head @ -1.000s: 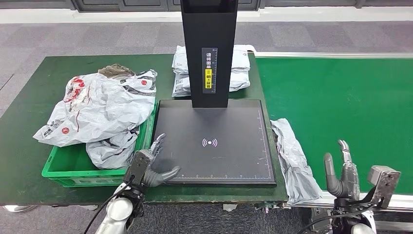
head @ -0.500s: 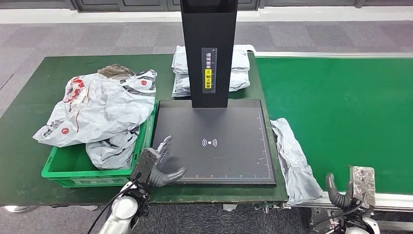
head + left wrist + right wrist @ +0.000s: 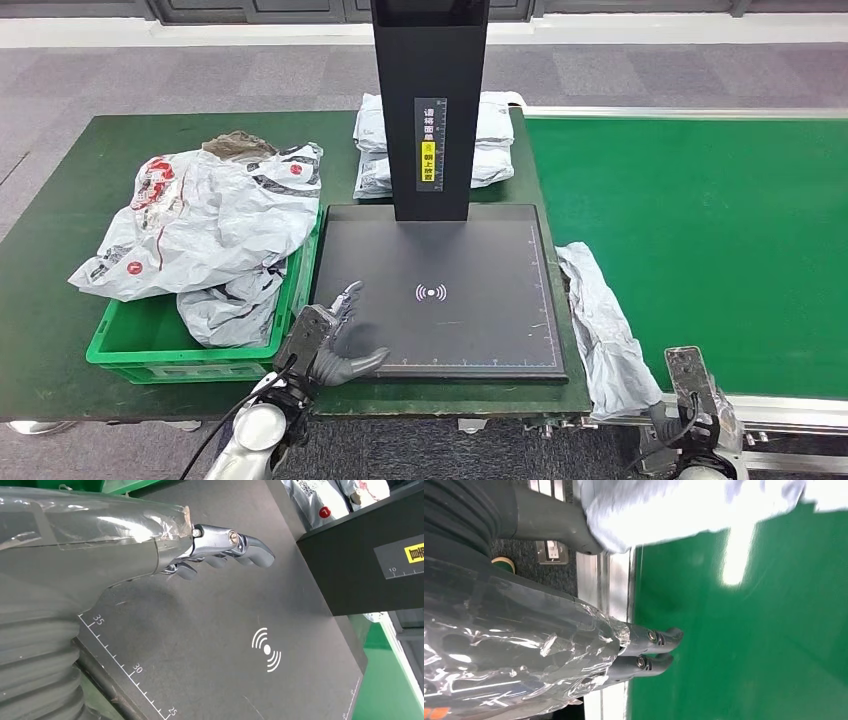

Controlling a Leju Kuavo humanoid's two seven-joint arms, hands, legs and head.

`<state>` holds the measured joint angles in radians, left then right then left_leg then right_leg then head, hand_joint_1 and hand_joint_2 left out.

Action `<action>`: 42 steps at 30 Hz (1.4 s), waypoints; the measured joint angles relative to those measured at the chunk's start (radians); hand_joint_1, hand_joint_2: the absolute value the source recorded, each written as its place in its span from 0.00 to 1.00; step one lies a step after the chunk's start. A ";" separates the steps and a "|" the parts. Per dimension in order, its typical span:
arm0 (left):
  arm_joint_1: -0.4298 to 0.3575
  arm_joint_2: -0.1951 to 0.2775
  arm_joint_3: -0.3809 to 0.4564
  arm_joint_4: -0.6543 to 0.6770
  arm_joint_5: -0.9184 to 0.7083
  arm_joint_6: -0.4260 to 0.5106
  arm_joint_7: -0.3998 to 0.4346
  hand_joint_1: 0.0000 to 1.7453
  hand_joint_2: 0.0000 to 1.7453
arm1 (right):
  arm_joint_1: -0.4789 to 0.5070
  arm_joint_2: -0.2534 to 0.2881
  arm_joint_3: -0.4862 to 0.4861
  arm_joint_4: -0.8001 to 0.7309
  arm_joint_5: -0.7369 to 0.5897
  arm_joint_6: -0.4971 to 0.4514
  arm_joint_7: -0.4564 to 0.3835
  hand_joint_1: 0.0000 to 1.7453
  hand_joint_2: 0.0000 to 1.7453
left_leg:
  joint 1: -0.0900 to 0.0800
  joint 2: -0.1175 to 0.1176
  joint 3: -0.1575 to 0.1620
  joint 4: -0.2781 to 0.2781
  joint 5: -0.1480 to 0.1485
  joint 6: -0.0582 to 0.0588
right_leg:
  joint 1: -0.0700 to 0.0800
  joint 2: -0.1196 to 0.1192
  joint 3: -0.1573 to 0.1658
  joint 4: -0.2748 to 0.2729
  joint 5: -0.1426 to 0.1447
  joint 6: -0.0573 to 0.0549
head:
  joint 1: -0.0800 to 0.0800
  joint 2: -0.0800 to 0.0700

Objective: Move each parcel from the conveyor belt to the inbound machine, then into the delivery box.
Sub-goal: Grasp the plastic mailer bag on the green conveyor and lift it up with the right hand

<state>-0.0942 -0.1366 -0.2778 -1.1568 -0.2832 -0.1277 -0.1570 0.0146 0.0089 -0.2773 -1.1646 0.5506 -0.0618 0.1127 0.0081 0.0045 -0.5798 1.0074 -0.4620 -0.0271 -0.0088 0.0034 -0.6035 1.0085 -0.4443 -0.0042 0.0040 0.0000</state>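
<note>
The next parcel (image 3: 603, 330) to handle is the grey bag draped over the near edge of the belt (image 3: 700, 230), just off the scanner pad's right side and at about 11 o'clock from the right hand (image 3: 690, 400); one end of it hangs past the worktop's front lip. The right hand sits low at the belt's near rail, and in the right wrist view its fingers (image 3: 659, 650) lie extended over the green surface with nothing in them, so it reads as open. To do the pick well, I would bring that hand toward 11 o'clock onto the bag's thicker middle, not the limp hanging tail, and close around a bunched fold (thin film of this kind probably slips if only a corner is pinched). Lift it clear of the pad's raised edge before carrying it toward 9 o'clock, and lay it flat over the wave mark (image 3: 431, 292) on the pad (image 3: 480, 260), in front of the black column (image 3: 430, 110). The left hand (image 3: 330, 340) rests empty at the pad's near-left corner, fingers apart; it looks well placed to take the bag on to the crate (image 3: 130, 345) at its 9 o'clock, which is already heaped with bags (image 3: 200, 225), so any drop there should go onto the lower near side. Two more bags (image 3: 375, 150) lie behind the column.
</note>
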 joint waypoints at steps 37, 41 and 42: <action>-0.016 0.003 -0.001 0.007 -0.025 -0.020 -0.008 0.00 1.00 | -0.069 0.025 0.103 0.056 -0.047 0.088 -0.051 0.00 1.00 | 0.000 0.000 0.000 0.000 0.001 -0.001 | 0.000 0.000 0.000 0.000 0.000 0.000 | 0.000 0.000; -0.021 0.003 -0.004 0.016 -0.026 -0.021 -0.012 0.00 1.00 | -0.077 0.028 0.122 0.070 -0.098 0.121 -0.077 0.00 1.00 | 0.000 0.000 0.000 0.000 0.001 -0.001 | 0.000 0.000 0.000 0.000 0.000 0.000 | 0.000 0.000; -0.023 0.003 -0.006 0.019 -0.027 -0.022 -0.014 0.00 1.00 | -0.080 0.030 0.126 0.075 -0.109 0.129 -0.085 0.00 1.00 | 0.000 0.000 0.000 0.000 0.001 -0.001 | 0.000 0.000 0.000 0.000 0.000 0.000 | 0.000 0.000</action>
<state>-0.1168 -0.1339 -0.2843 -1.1383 -0.3099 -0.1494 -0.1705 -0.0655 0.0384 -0.1511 -1.0898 0.4411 0.0675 0.0282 0.0083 0.0048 -0.5796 1.0074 -0.4614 -0.0280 -0.0086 0.0035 -0.6036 1.0085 -0.4442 -0.0042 0.0040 0.0000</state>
